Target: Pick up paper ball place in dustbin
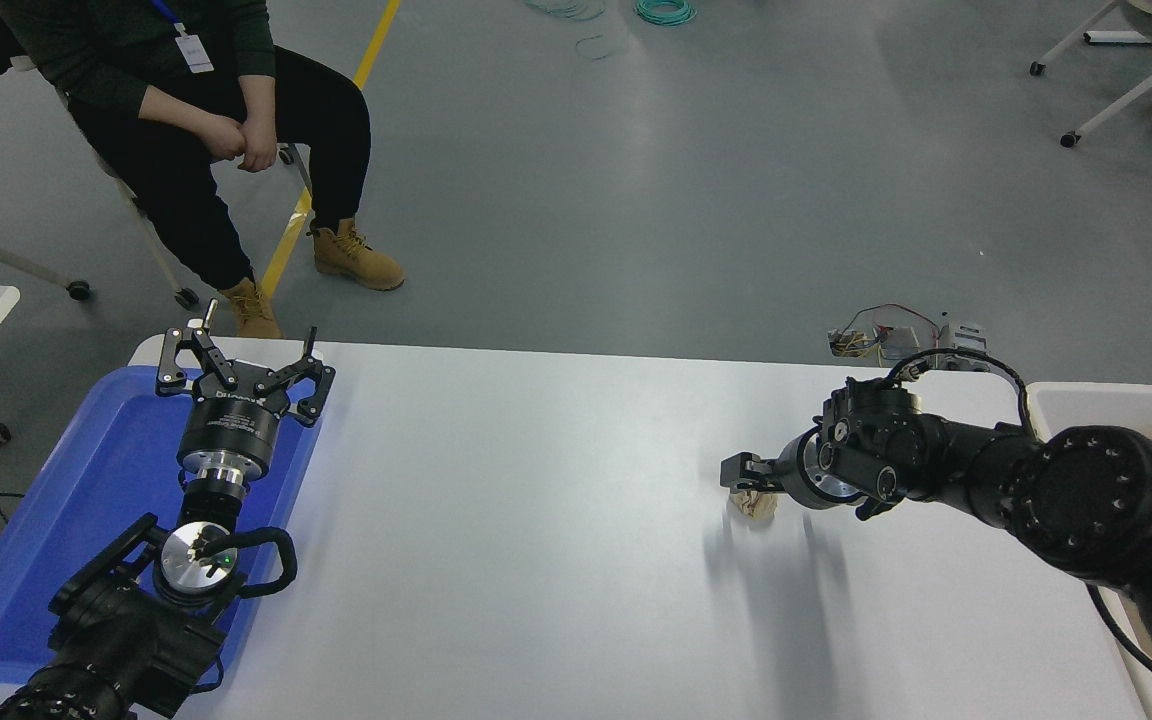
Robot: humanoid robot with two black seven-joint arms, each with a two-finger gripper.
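Covering one paper ball (pixel 756 503): right hand (pixel 748 480), grip unclear; left hand (pixel 244 372) spread wide.

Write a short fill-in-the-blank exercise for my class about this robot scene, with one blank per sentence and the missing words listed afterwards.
1. The right gripper is down over the ____ ball on the white table.
2. The left gripper is parked above a tray whose colour is ____.
3. The dustbin, with its white rim, sits at the table's ____ end in the head view.
4. The person beyond the table's far side is ____ on a chair.

Missing words: paper; blue; right; sitting
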